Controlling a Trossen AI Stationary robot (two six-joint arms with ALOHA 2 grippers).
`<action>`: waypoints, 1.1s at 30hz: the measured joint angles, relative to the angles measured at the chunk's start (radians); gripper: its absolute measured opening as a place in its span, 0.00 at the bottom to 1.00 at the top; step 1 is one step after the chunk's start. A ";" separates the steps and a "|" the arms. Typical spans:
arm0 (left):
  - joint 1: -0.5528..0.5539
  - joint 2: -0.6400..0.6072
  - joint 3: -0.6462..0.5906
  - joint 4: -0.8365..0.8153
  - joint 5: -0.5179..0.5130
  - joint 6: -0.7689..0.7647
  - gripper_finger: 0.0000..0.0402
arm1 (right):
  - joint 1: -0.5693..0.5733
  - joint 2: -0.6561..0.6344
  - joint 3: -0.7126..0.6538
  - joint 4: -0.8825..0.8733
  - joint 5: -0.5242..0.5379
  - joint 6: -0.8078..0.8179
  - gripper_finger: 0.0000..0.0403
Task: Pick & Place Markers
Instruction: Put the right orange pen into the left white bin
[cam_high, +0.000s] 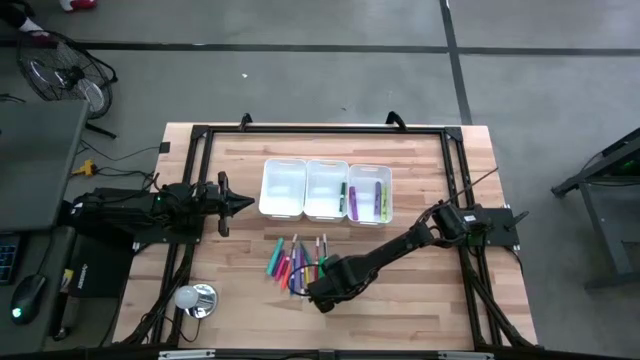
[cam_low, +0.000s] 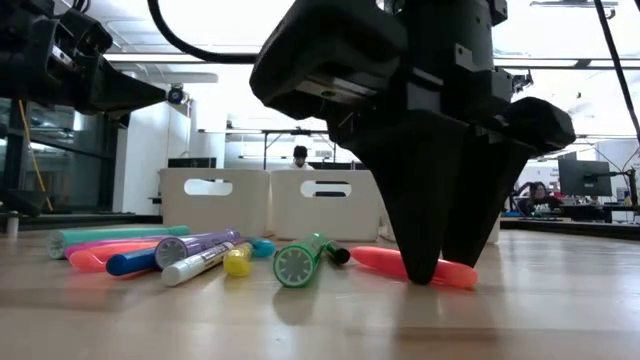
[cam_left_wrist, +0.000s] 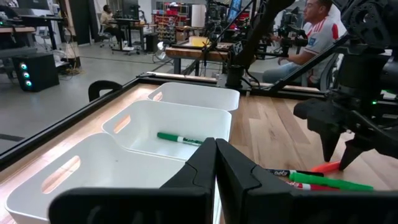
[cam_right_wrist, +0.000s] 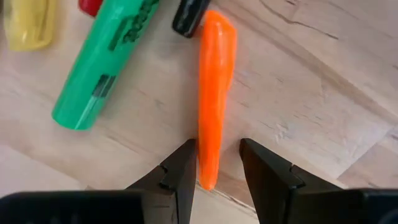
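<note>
Several markers (cam_high: 295, 262) lie loose in a pile on the wooden table, near the middle; in the low view they show as a row (cam_low: 190, 255). An orange marker (cam_right_wrist: 214, 93) lies at the pile's edge beside a green one (cam_right_wrist: 106, 62). My right gripper (cam_right_wrist: 217, 143) points down, open, with its fingertips at table height on either side of the orange marker's end (cam_low: 385, 262). My left gripper (cam_left_wrist: 216, 162) is shut on nothing and waits level at the table's left (cam_high: 240, 203). Other markers lie in the middle bin (cam_high: 326, 188) and the right bin (cam_high: 369, 192). My right gripper straddles the orange marker near one end (cam_right_wrist: 208, 174), from above and across its length. One finger (cam_right_wrist: 180, 168) stands right at the marker's side, the other (cam_right_wrist: 264, 168) apart from it. Whether the near finger touches, I cannot tell. The marker lies flat on the table.
Three white bins stand side by side toward the far edge, the left one (cam_high: 283, 187) without markers. A shiny round object (cam_high: 196, 298) sits near the front left. Black frame rails (cam_high: 320, 130) run around the table. Bare wood lies right of the pile.
</note>
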 joint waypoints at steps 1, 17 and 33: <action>0.000 0.000 0.000 0.000 0.000 0.000 0.02 | 0.000 0.000 0.000 0.008 0.005 -0.016 0.30; 0.000 0.000 0.000 0.000 0.000 0.000 0.02 | 0.003 0.000 -0.002 0.037 0.059 -0.150 0.16; 0.000 0.000 0.000 0.000 0.000 0.000 0.02 | -0.001 0.000 0.000 0.050 -0.003 -0.103 0.05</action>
